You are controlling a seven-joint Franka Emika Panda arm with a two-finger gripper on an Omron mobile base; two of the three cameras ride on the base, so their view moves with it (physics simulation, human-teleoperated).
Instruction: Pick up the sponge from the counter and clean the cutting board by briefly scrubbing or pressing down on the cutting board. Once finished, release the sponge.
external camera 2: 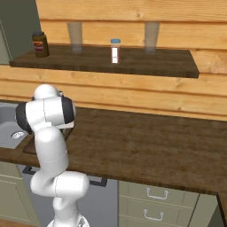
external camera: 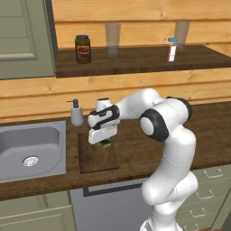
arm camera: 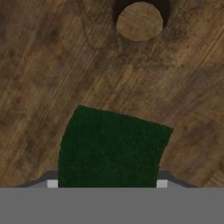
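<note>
On the cutting board [external camera: 97, 155], near its far end, sits the sponge [external camera: 105, 143], a small block showing dark green with a sliver of yellow beneath, tucked directly under the gripper [external camera: 103, 140]. From the hand view the sponge's green top [arm camera: 111, 146] spreads across the lower middle, lying between the two grey finger tips at either bottom corner, with the board's brown grain all around it and a round hole in the board [arm camera: 139, 21] beyond. The jaws stand closed against the sponge's two sides, so the sponge is gripped. It appears to be down on the wood, though whether it is pressing hard or merely resting cannot be told. The board lies on the counter [external camera: 149, 144], just beside the steel sink [external camera: 29, 151], and a soap dispenser [external camera: 76, 113] stands behind the board's far left corner. Above, a higher shelf [external camera: 135, 58] carries a dark jar [external camera: 83, 48], two glasses and a small white bottle [external camera: 171, 49]. From the right base view the white arm [external camera 2: 51, 146] blocks most of the board, with only a corner [external camera 2: 30, 146] peeking out at its left and a strip of edge at its right. As a judgement of progress: the pick-up looks done and the sponge has been brought to the board, so the work seems to be in the scrubbing or pressing stage. What remains is finishing that brief scrub and then opening the jaws to let the sponge go.
</note>
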